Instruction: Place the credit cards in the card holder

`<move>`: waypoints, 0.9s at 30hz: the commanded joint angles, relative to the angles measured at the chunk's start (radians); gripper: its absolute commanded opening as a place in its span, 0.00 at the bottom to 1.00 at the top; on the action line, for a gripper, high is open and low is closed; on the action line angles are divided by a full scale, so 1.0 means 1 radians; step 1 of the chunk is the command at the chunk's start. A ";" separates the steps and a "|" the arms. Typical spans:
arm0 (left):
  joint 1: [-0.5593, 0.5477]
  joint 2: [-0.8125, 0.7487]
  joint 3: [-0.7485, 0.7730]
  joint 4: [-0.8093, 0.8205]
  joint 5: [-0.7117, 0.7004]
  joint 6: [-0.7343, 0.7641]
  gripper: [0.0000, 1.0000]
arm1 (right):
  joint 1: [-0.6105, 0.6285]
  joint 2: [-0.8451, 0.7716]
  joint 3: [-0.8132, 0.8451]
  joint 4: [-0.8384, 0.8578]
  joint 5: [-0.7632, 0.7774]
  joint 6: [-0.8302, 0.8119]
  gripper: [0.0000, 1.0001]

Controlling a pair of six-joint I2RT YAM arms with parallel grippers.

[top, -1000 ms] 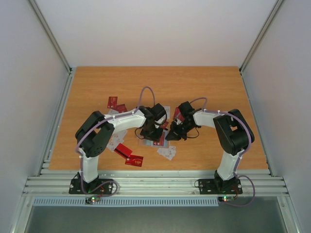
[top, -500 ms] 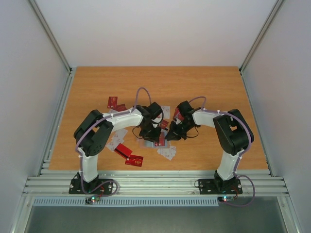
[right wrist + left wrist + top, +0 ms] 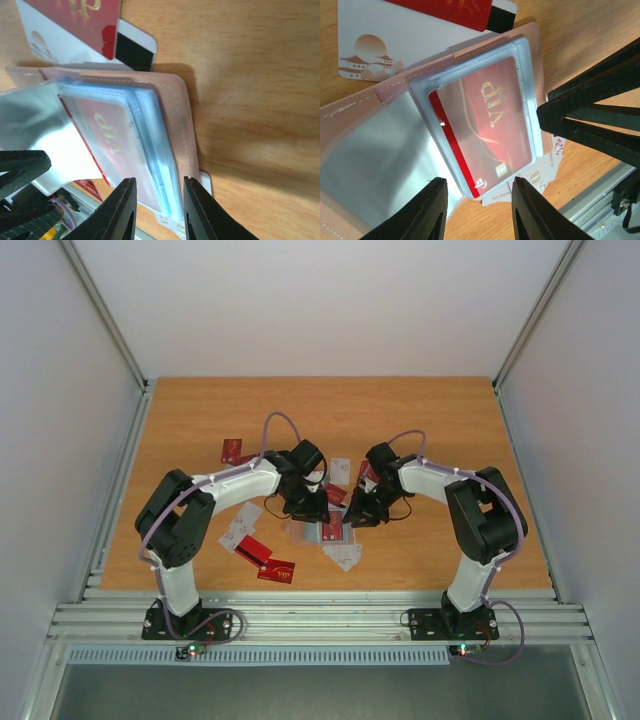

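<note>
The wooden table (image 3: 450,440) fills the floor of a white-walled booth, with a ribbed metal rail (image 3: 320,615) along its 6 o'clock edge, where my two bases are bolted. My left arm (image 3: 225,490) and right arm (image 3: 440,485) both bend in toward the table's middle.

The card holder (image 3: 318,532) lies open just toward 6 o'clock of centre, between my wrists. Its tan edge (image 3: 365,110) frames a stack of clear sleeves, and a red card with gold lettering (image 3: 490,125) sits inside the top one. Loose credit cards surround it: a red one (image 3: 232,450) out at 10 o'clock, a red pair (image 3: 265,558) at 7 o'clock, and a white card (image 3: 343,556) at 6 o'clock just beside the holder.

My left gripper (image 3: 479,185) is spread, its fingers straddling the sleeve's near corner. My right gripper (image 3: 157,182) brackets the edge of the sleeve stack, and I cannot tell whether it is pinching it.

Compared with a second ago, my left elbow has swung toward 9 o'clock and that wrist has drawn toward 11 o'clock, uncovering more of the holder. My right arm has hardly shifted. The loose cards lie where they were.
</note>
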 commanded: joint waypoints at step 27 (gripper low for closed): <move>0.013 0.094 0.033 -0.075 -0.038 0.137 0.04 | -0.011 0.061 0.044 0.053 -0.087 -0.035 0.30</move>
